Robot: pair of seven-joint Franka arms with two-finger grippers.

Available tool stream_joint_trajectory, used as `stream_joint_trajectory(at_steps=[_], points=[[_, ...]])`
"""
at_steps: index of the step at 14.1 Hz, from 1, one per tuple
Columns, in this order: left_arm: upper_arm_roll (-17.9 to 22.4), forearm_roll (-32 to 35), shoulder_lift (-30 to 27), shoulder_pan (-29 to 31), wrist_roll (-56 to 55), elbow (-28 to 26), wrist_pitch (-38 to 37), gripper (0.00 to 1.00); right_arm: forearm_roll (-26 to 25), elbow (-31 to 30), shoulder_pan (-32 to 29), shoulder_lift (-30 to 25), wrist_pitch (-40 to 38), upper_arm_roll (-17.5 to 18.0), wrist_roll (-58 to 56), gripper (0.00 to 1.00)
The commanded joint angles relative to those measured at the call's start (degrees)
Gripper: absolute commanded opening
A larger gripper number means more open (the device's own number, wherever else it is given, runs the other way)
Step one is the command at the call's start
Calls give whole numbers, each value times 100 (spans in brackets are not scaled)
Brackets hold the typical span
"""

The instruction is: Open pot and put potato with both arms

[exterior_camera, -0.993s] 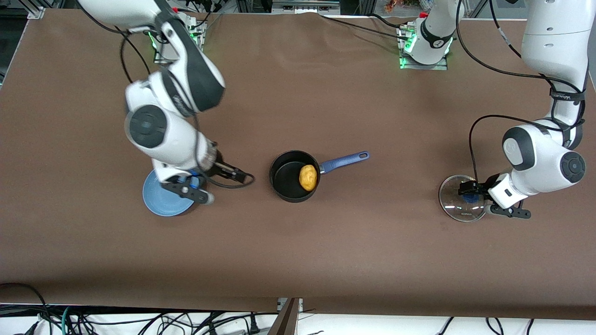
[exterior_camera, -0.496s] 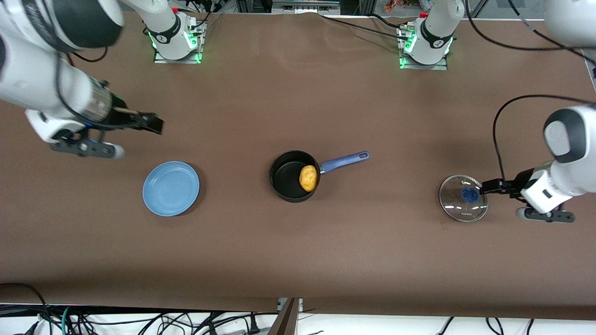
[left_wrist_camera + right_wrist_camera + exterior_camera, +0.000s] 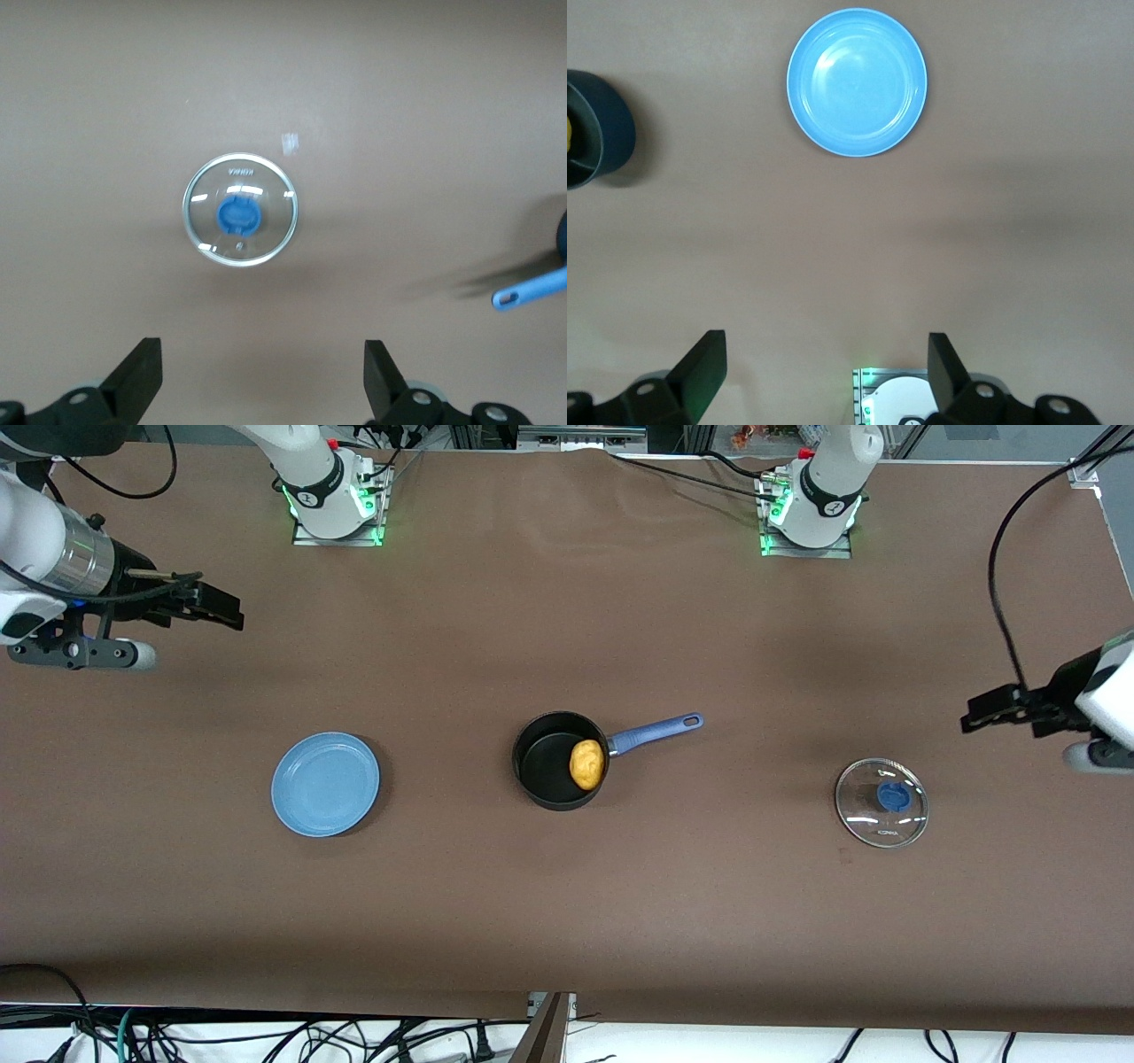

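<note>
At the upper left of the front view the right pincer is seen raised over bare brown worktop, near the right arm's end; its fingers are spread wide and nothing is held between them, as the right wrist view confirms. Lower in the frame, left of centre, a flat blue plate is laid on the worktop, bare on top. At the centre of the frame the pot is set with its lid off and its blue handle pointed toward the upper right. The potato is lodged inside the pot, against the wall on the handle's side. At the lower right of the frame the round glass lid with its blue knob is laid flat on the worktop, well apart from the pot. At the right edge, higher in the frame than the lid, the left pincer is held in the air, released and grasping nothing, its fingers parted wide in the left wrist view.
</note>
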Motion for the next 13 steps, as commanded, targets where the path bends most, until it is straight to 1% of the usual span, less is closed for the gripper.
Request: stream_joint_trajectory(at_steps=[1,3,5,9,11,13], points=[[-56,155,-86,14,-74,191,-608,100,-131,-496,-768,-484,223,762,-302,100],[-232,278,-121,22,-91,174,-636,100,-297,-461,-770,-449,311,755,-382,100],[-302,611,-121,5,-82,174,-645,100,-377,-382,-770,-362,416,755,-531,100],[-329,586,-113,-4,-91,182,-636,100,-562,-303,-788,-335,417,755,-540,100],[-329,560,-113,-4,-91,182,-636,100,-614,38,-779,-186,277,764,-549,100],[-338,577,-113,-13,-100,182,-636,100,-781,136,-779,-177,250,773,-480,100]])
